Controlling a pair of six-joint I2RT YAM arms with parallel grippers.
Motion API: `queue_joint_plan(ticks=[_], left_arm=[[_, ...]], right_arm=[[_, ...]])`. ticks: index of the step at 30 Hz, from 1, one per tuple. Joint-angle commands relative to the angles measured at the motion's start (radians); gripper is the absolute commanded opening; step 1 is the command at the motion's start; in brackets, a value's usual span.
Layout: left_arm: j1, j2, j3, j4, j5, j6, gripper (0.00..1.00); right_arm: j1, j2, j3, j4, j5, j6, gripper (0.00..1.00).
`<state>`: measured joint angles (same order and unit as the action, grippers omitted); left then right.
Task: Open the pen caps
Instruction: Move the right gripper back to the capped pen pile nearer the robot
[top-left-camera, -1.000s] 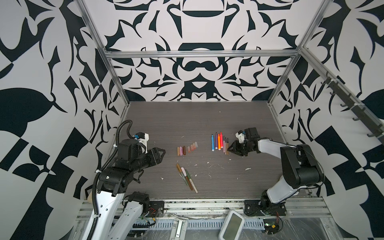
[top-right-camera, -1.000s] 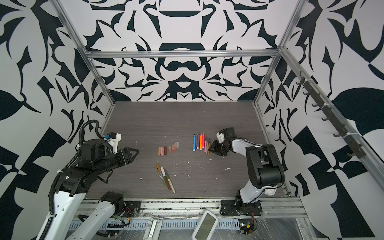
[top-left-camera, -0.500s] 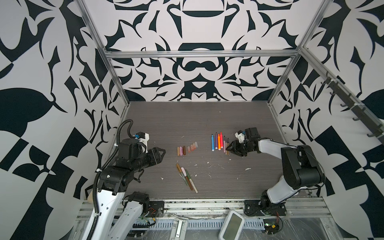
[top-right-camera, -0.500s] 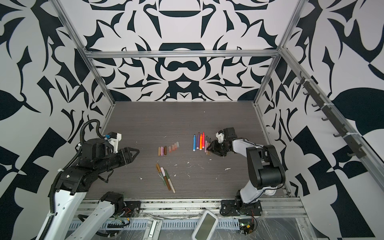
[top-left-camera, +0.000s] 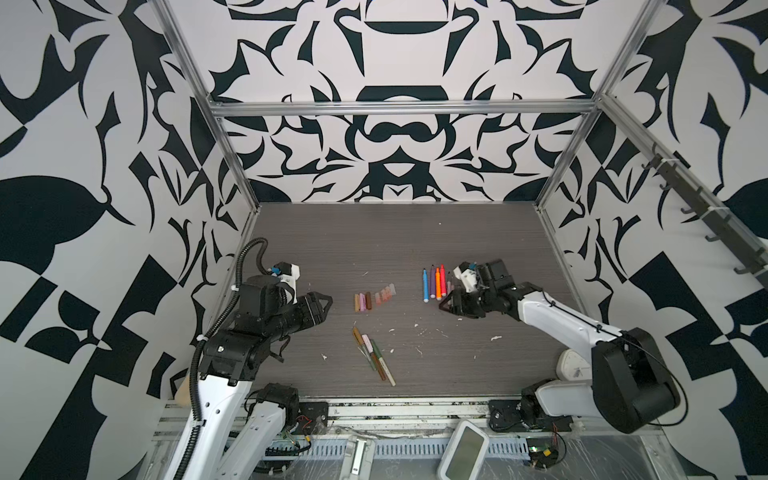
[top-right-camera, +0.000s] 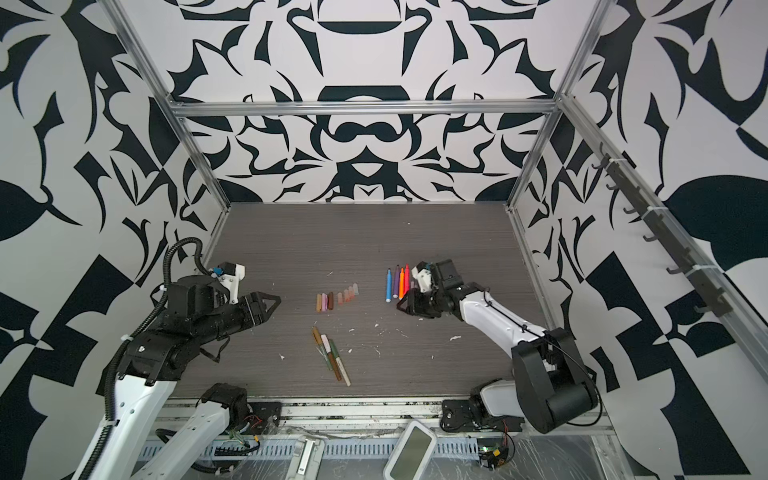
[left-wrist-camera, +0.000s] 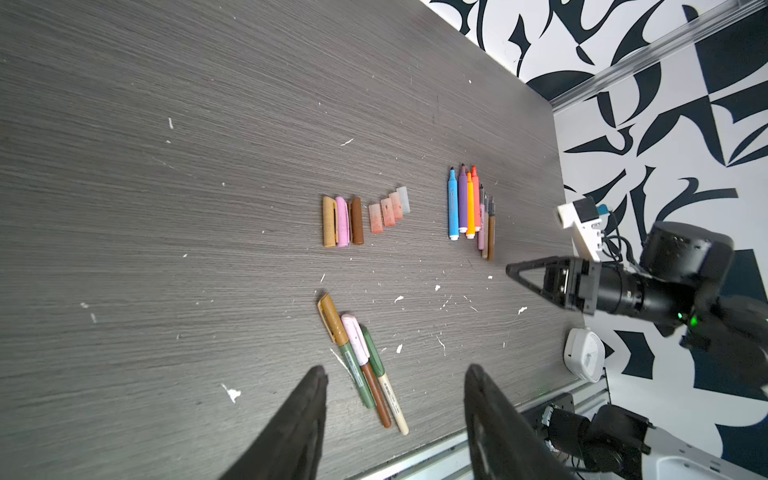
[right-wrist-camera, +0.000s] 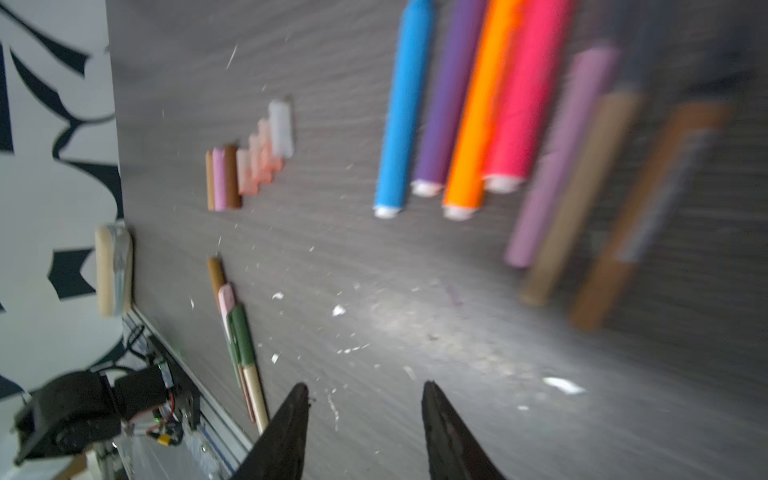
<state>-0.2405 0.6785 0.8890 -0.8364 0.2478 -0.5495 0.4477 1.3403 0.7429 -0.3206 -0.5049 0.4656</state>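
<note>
**7 pen caps loose, 3 on their pens**

You have 7 loose pen caps (left-wrist-camera: 342, 222) in a row in the middle of the table (top-left-camera: 374, 241), between the 2 arms. 3 capped pens (left-wrist-camera: 357, 345) lie bunched nearer the front edge, and 7 uncapped markers (left-wrist-camera: 462, 203) lie side by side to the right. Your left gripper (left-wrist-camera: 395, 374) hangs parted and empty, left of the caps. Your right gripper (top-left-camera: 443, 306) is parted too, holding nothing, just beside the markers' ends. Its wrist view is blurred, but the gripper is clear of the table.

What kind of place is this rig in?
Likely a lab robot cell: patterned wall panels on an aluminium frame, left arm and right arm mounted at the table front, sorted markers.
</note>
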Motion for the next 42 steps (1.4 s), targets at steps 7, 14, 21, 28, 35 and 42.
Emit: queue_joint_plan(ticks=[7,14,21,28,35,42], left_arm=[[0.004,0.018,0.038,-0.006,-0.045,0.046,0.56],[0.005,-0.048,0.058,-0.034,-0.063,0.071,0.56],[0.004,-0.127,0.063,-0.07,-0.086,0.098,0.59],[0.004,-0.15,0.021,-0.023,-0.093,0.069,0.6],[0.004,-0.114,0.017,-0.025,-0.085,0.071,0.6],[0.006,-0.095,0.017,-0.03,-0.107,0.068,0.59]], right_arm=[[0.16,-0.059,0.09,-0.123,0.281,0.028,0.46],[-0.29,0.018,0.051,-0.069,-0.033,0.016,0.48],[-0.305,0.134,0.1,-0.063,-0.116,0.009,0.45],[-0.022,0.086,0.101,-0.064,0.07,0.042,0.44],[0.268,0.115,0.115,-0.02,0.206,0.14,0.44],[0.475,0.181,0.201,-0.022,0.28,0.178,0.43]])
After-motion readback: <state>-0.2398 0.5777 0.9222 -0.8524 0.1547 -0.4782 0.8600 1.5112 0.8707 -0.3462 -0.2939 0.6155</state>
